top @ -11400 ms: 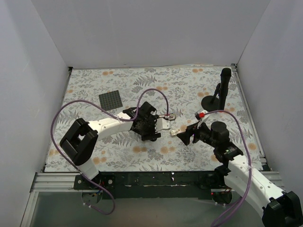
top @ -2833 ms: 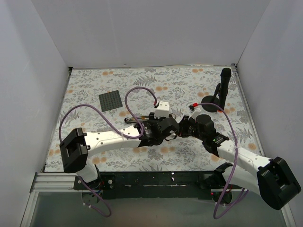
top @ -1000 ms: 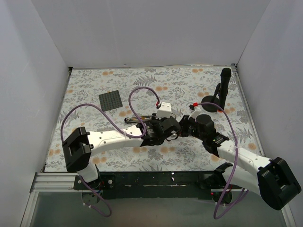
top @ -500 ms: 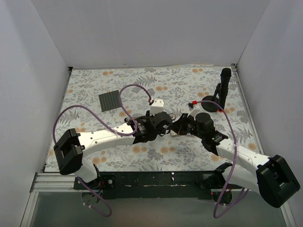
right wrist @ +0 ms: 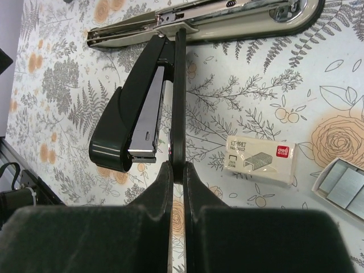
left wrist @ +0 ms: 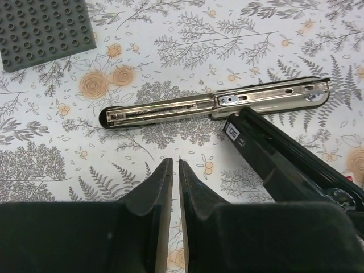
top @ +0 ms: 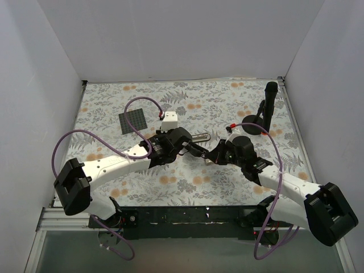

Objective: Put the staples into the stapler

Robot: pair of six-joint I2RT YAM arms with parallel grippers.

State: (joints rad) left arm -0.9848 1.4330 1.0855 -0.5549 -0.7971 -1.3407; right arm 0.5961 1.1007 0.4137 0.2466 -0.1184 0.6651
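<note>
Pulled back leftward from mid-frame since half a second earlier: left pincer [left wrist: 174,169], jaws almost touching, empty. Centre of top view, flat on floral worktop [top: 227,102]: stapler [left wrist: 216,105], hinged wide, silver channel bare and facing up. Right pincer [right wrist: 177,170] clamped shut on thin black lid edge of stapler. Lower right of right-wrist view: staple box [right wrist: 260,159], then staples [right wrist: 340,185]. Stapler judged stiff yet loose at hinge; best held by lid. Staples judged light, brittle; best pinched across long sides. Count: one stapler, one box, at least two staple blocks.
</note>
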